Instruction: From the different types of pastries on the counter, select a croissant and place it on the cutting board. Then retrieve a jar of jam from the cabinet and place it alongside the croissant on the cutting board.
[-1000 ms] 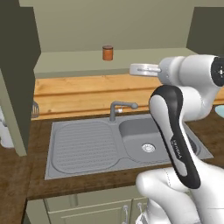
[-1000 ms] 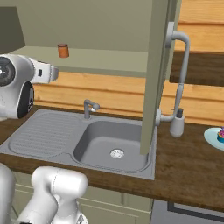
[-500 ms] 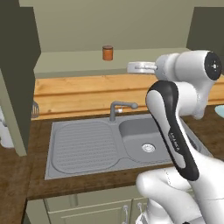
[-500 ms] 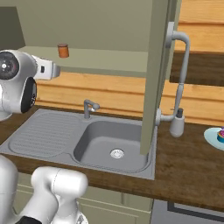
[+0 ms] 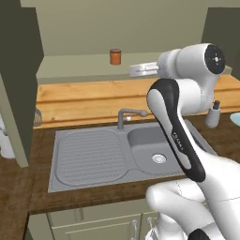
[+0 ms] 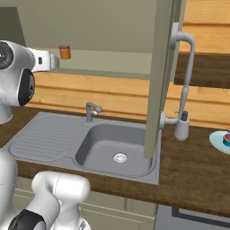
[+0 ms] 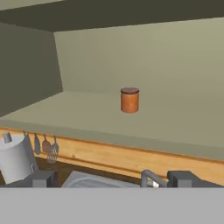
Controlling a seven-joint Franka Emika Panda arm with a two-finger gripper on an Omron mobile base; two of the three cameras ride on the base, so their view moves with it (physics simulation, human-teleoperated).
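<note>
Jar of jam (image 7: pixel 129 99) is standing upright on the pale inner shelf (image 7: pixel 175 127) of the cabinet (image 5: pixel 18 84), set back from the shelf's front edge, toward the rear wall, nothing touching it.

Nearest the base: steel sink (image 5: pixel 117 154) is sitting in the dark counter (image 6: pixel 193 175), faucet (image 5: pixel 129 116) rising at its back edge. At the counter's far right edge a blue plate carrying the cupcake (image 6: pixel 227 139) is showing.

Above the sink, gripper (image 7: pixel 111 178) is hovering in front of the shelf's front edge, level with it, fingers (image 7: pixel 41 178) standing wide apart and gripping nothing. It is pointing at the jar, well apart from it.

Utensils (image 7: pixel 46 146) are hanging on the wooden backsplash below the shelf, a pale cylinder (image 7: pixel 16 157) just beside them.
</note>
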